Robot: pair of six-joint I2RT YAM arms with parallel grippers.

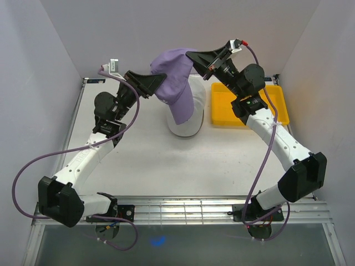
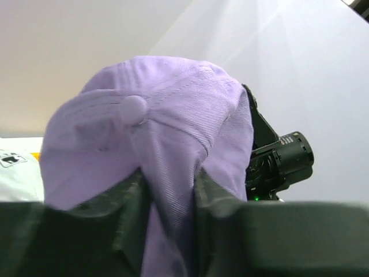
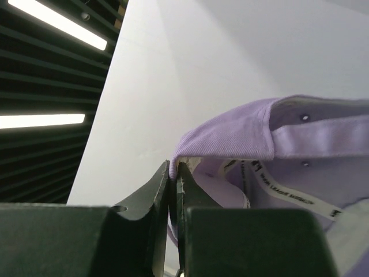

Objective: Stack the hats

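Observation:
A purple hat (image 1: 173, 75) hangs in the air at the back of the table, held from both sides. My left gripper (image 1: 157, 83) is shut on a fold of its crown (image 2: 155, 109), the cloth bunched between the two fingers (image 2: 168, 179). My right gripper (image 1: 192, 56) is shut on the hat's rim from the other side (image 3: 173, 167), where the pale inside with its taped seams (image 3: 259, 173) shows. The purple brim droops over a white hat (image 1: 188, 126) lying on the table right below. A corner of the white hat (image 2: 17, 173) shows in the left wrist view.
A flat yellow tray (image 1: 224, 111) lies to the right of the white hat, under the right arm. White walls enclose the table at the left, back and right. The right arm's black wrist (image 2: 282, 161) sits close behind the purple hat.

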